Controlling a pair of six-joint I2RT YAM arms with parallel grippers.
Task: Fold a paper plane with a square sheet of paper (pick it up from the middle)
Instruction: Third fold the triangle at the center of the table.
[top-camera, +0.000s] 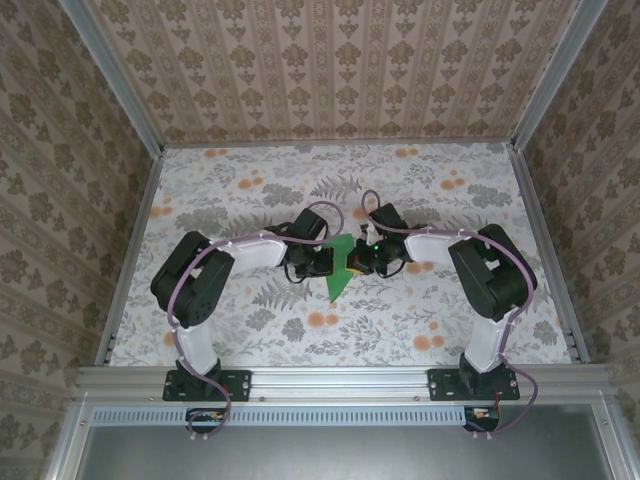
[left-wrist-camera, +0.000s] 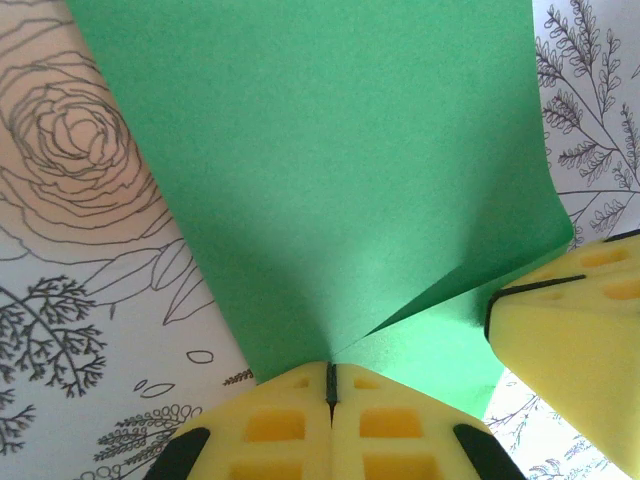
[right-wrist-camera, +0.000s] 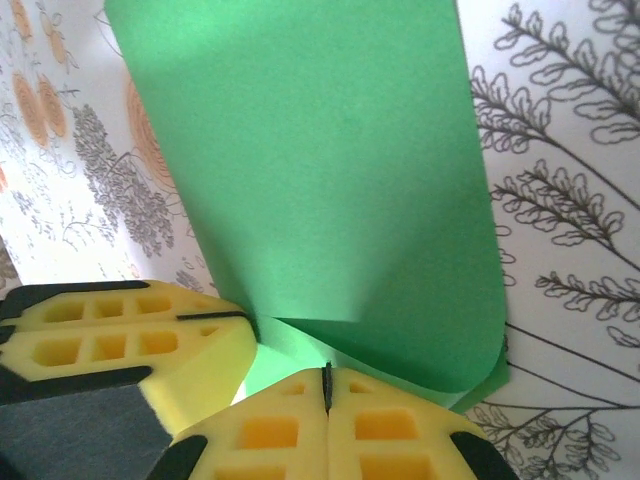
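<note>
You are holding the paper (top-camera: 338, 276) between both arms over the middle of the tabletop (top-camera: 250, 190), and I cannot tell whether its lower tip is touching the surface. Your left gripper (left-wrist-camera: 331, 400) is pinching fully closed on one edge of the sheet, its yellow pads pressing together with the green paper caught between them. Your right gripper (right-wrist-camera: 327, 395) is clamping the same way on the paper just beside it. The sheet is curling over on itself between the two pinches, one layer lying under another in a soft bend rather than a sharp crease. To my eye you are working on an early fold, with no plane shape forming yet. The next move is calling for the edges to be lined up and the bend pressed flat, without pulling the grippers apart, since thin paper may skew or tear.
</note>
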